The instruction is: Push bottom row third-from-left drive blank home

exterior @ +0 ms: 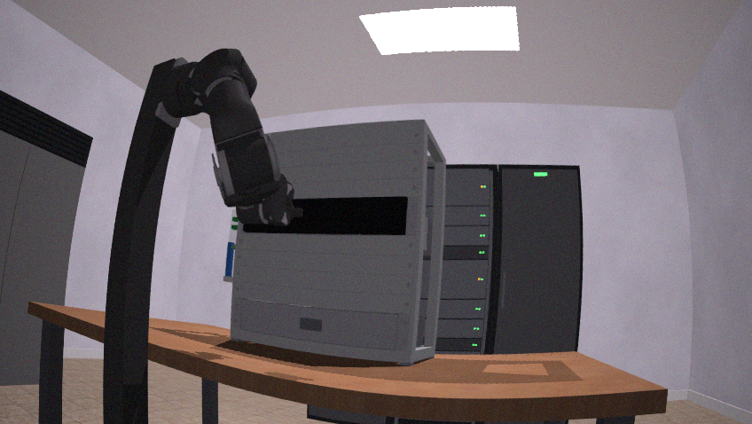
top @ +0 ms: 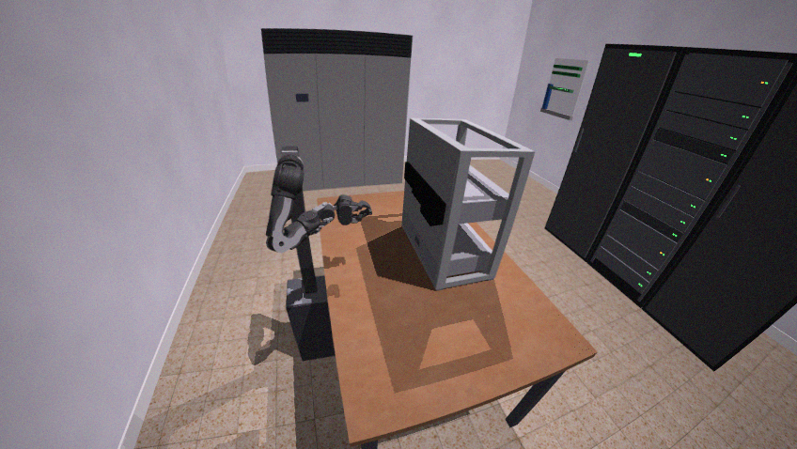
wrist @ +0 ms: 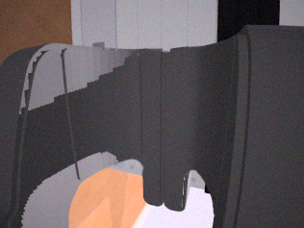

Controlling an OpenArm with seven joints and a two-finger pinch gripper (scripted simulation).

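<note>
The grey open-frame rack (top: 462, 200) stands on the wooden table; it also shows in the exterior view (exterior: 337, 247). The storage chassis is a black band across its front (top: 425, 193) (exterior: 337, 215). I cannot make out the single drive blanks in it; the front reads as plain black. My gripper (top: 365, 210) is shut and empty. It hovers above the table a short way in front of the rack, at chassis height, apart from it. In the exterior view the gripper (exterior: 289, 210) overlaps the chassis's left end. In the wrist view the shut fingers (wrist: 166, 200) fill the frame, with the rack front behind.
The arm's pedestal (top: 309, 317) stands at the table's left edge. Tall black server cabinets (top: 686, 189) line the right wall. A grey cabinet (top: 337, 111) stands at the back wall. A grey blanking panel (exterior: 316, 322) sits low in the rack front.
</note>
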